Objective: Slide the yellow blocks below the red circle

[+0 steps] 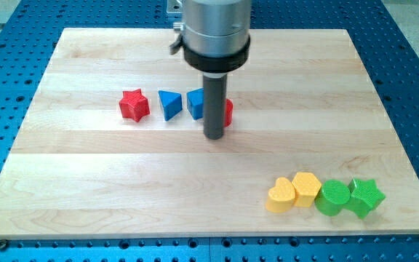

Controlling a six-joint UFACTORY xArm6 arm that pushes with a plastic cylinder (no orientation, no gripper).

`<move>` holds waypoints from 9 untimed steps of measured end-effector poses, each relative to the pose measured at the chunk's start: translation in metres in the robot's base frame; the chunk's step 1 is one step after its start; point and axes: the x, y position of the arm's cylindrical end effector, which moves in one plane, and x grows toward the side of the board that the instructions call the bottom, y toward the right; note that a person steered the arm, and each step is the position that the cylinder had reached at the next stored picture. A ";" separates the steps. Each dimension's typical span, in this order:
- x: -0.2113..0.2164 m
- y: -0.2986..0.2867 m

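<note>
Yellow blocks are untouched, so the push has not begun. My tip (214, 136), a bare rod with no jaws, stands just below the red circle (228, 113), mostly hidden behind the rod. Yellow heart (281, 195) and yellow block (307, 188) touch near the view's bottom right, well apart from the tip; next I should get to their right side and push left and up.

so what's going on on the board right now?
My tip sits mid-board, just in front of the red circle, which the rod partly hides. The two yellow blocks lie untouched near the view's bottom right, beside the green blocks. Nothing yellow is below the circle yet.
</note>
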 end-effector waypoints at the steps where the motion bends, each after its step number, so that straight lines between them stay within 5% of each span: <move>1: -0.015 0.028; 3: -0.013 0.094; 6: 0.140 0.264; 9: 0.139 0.161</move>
